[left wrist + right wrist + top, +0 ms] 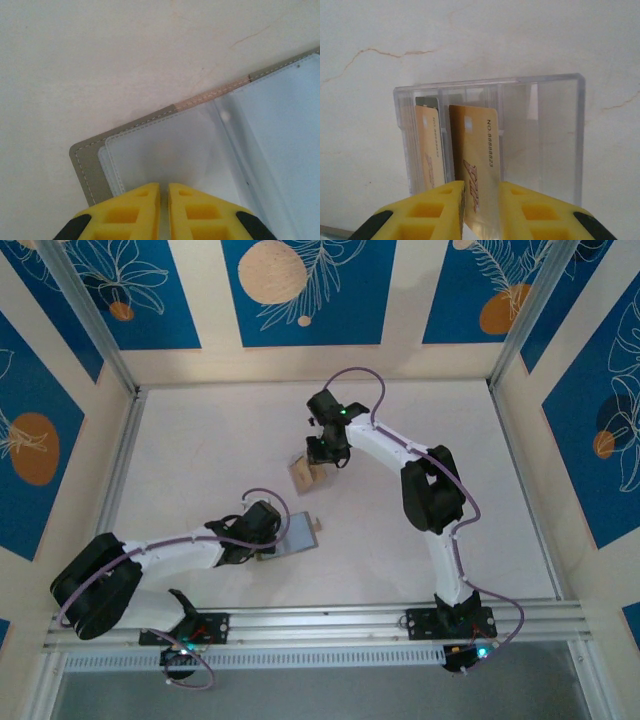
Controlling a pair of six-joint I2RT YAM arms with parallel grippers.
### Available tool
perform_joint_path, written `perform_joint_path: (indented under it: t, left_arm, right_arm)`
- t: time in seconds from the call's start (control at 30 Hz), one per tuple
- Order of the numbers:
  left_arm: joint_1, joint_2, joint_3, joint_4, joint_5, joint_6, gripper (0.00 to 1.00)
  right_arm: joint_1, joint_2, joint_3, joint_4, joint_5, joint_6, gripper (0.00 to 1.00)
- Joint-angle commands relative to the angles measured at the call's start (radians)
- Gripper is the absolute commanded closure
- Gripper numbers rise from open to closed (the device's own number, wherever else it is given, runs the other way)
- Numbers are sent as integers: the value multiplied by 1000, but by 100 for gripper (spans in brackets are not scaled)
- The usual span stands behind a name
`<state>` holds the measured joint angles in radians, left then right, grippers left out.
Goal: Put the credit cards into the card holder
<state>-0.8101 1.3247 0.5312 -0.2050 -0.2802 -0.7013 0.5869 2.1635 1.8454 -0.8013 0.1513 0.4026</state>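
The card holder [89,166] lies open on the table, grey cover down and pale clear sleeves [175,145] up. My left gripper [164,186] is at its near edge, with the yellow fingers almost together and pinching that edge. From above, the card holder [300,535] is just right of the left gripper [265,544]. My right gripper [482,186] is part open around a tan credit card [476,150] that stands slanted in a slot of the clear case [542,145]. A second tan card [430,150] stands in the slot to its left. The right gripper [322,454] hangs over the case [305,475].
The white tabletop [200,460] is ringed by a low metal frame [320,618] along the near edge and by blue-patterned walls on the other sides. The case and the holder sit a short way apart near the table's middle.
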Motion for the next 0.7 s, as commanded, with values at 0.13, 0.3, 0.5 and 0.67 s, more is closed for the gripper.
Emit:
perform_joint_path:
  t: [0.13, 0.3, 0.5, 0.67]
  left_arm:
    - [3, 37, -43, -96, 36, -9, 88]
    - [3, 30, -42, -102, 33, -9, 88]
    - [3, 28, -38, -105, 32, -9, 88]
    - [3, 33, -36, -106, 32, -7, 88]
  right_arm:
    - [4, 20, 24, -25, 15, -23, 74]
    - [7, 50, 45, -30, -8, -27, 74]
    - [9, 71, 61, -39, -24, -31, 74]
    - [17, 48, 48, -26, -27, -34, 74]
